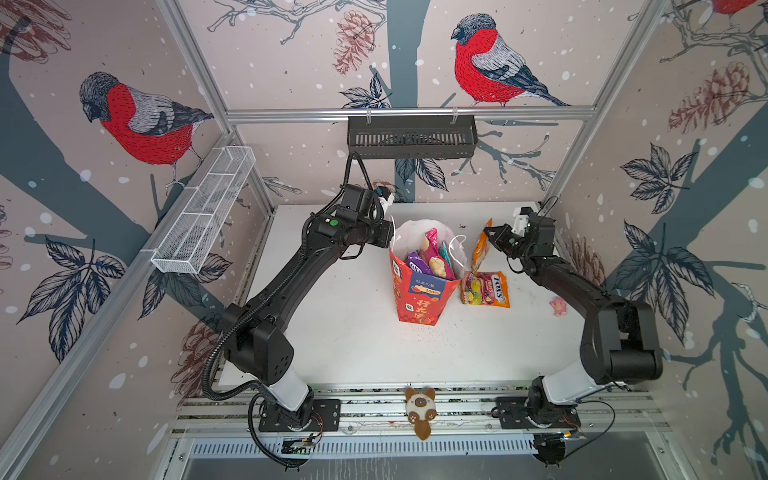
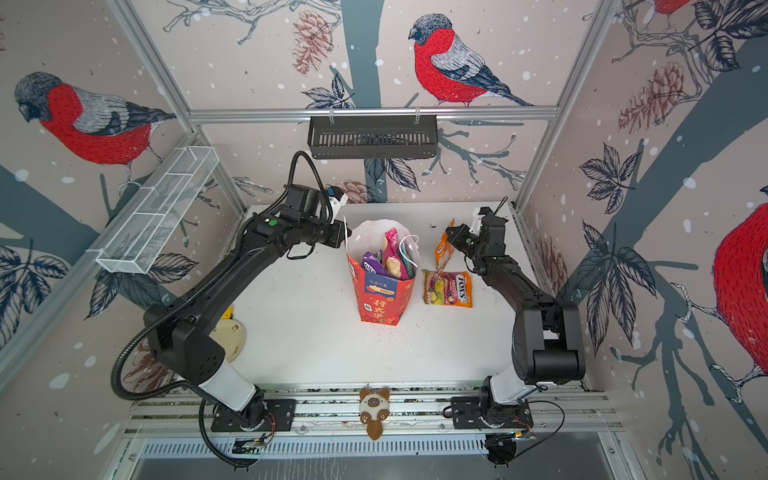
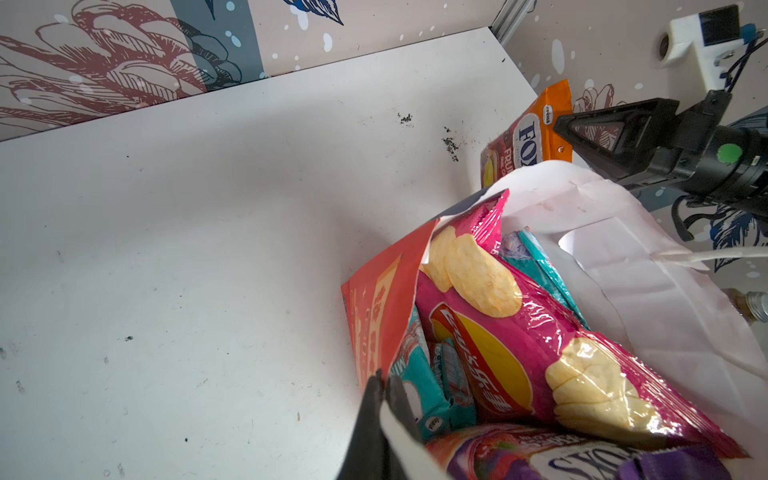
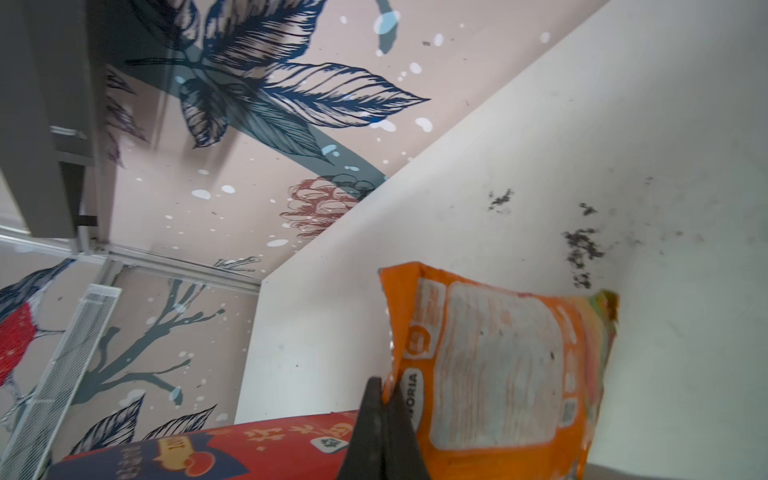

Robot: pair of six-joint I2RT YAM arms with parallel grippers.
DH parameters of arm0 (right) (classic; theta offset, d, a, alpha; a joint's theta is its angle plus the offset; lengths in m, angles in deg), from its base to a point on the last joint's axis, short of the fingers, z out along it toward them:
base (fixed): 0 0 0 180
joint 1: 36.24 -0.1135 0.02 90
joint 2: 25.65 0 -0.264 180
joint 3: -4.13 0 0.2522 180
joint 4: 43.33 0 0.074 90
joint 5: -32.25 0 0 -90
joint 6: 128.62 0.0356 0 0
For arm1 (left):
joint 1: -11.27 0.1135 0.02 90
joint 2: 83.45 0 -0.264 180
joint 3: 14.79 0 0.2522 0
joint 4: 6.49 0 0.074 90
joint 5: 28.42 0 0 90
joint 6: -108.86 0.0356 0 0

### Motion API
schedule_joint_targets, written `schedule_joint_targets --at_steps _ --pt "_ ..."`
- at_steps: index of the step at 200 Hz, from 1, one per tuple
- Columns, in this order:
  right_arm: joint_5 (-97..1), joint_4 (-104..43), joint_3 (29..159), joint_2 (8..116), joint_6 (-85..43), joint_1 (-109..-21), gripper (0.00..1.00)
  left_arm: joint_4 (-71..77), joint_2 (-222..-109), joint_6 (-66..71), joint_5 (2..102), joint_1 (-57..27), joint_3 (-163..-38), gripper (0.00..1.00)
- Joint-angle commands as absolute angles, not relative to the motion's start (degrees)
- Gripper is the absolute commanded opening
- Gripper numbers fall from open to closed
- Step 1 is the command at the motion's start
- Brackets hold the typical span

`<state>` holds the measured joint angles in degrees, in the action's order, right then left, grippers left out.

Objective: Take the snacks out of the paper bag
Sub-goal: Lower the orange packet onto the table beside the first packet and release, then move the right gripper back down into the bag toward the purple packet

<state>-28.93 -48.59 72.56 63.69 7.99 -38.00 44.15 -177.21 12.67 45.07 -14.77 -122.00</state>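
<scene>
Red paper bag (image 1: pixel 419 309) stands, rim pinched by left hand (image 3: pixel 380 382); right hand (image 4: pixel 384 388) grips an orange packet (image 4: pixel 498 365).

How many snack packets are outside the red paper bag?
2. One orange FOX'S packet hangs from the right gripper; a fruit-printed FOX'S packet lies flat on the table right of the paper bag. Bag may hide more.

The paper bag (image 3: pixel 374 299) in the left gripper (image 3: pixel 380 376) is matt red paper; the pink chip packet (image 3: pixel 519 332) beside its jaws and the orange candy packet (image 4: pixel 498 365) in the right gripper (image 4: pixel 384 384) are glossy film.
</scene>
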Motion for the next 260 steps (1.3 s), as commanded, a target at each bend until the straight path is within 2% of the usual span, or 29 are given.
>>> schedule_joint_targets --at_steps 1,21,77,129,170,184,225,260 --pt "-25.6 -59.6 71.4 64.4 10.7 -37.6 0.01 43.4 -177.5 12.4 45.1 -14.7 -122.4 0.03" --pt "-27.4 -54.8 72.4 66.4 8.3 -37.7 0.01 43.3 -177.8 12.2 45.1 -14.7 -122.5 0.03" --pt "-38.1 -27.7 79.2 71.9 0.1 -38.1 0.01 43.8 -178.0 12.3 45.3 -14.7 -123.2 0.02" --pt "-51.9 -10.0 83.2 74.4 -5.7 -38.4 0.07 44.7 -177.8 12.9 45.9 -14.6 -123.3 0.01" --pt "-55.8 -8.4 82.8 73.5 -6.8 -38.4 0.21 44.5 -178.0 13.1 46.0 -14.6 -123.1 0.01" --pt "-57.1 -8.1 83.1 71.9 -6.9 -38.7 0.22 44.5 -178.0 13.2 45.9 -14.6 -123.1 0.00" --pt "-57.8 -8.5 85.5 58.6 -9.9 -42.6 0.34 44.3 -177.9 13.7 45.5 -14.6 -122.9 0.00" --pt "-58.0 -5.4 94.6 49.4 -12.8 -49.5 0.36 44.3 -178.3 13.8 44.7 -14.5 -123.1 0.00"
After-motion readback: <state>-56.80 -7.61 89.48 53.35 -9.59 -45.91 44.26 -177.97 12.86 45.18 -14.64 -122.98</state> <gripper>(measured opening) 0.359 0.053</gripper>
